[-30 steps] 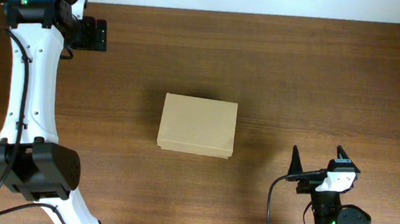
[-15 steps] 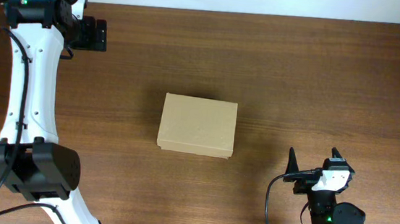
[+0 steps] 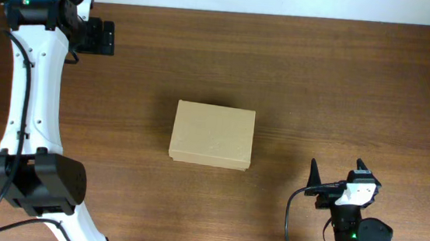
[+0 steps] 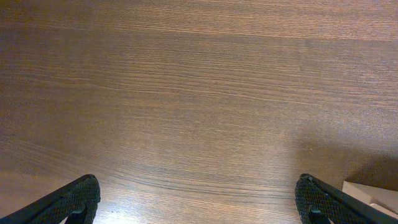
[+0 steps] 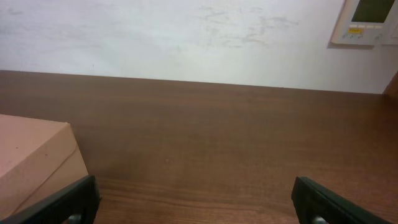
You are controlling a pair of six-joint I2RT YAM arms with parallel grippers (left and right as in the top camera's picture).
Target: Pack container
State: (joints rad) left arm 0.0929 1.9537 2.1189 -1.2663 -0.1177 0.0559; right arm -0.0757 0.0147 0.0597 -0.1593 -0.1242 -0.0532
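Note:
The container is a plain tan cardboard box, lid shut, in the middle of the wooden table. Its right side shows at the left of the right wrist view. My left gripper is open and empty at the far back left, well away from the box. In the left wrist view its fingers span bare wood. My right gripper is open and empty near the front edge, to the right of and in front of the box. In the right wrist view it faces the back wall.
The white left arm runs along the table's left side. A white wall with a small wall panel stands behind the table's back edge. A pale corner shows at the lower right of the left wrist view; I cannot tell what it is.
My right gripper has barely moved. The box and the left arm have not moved.

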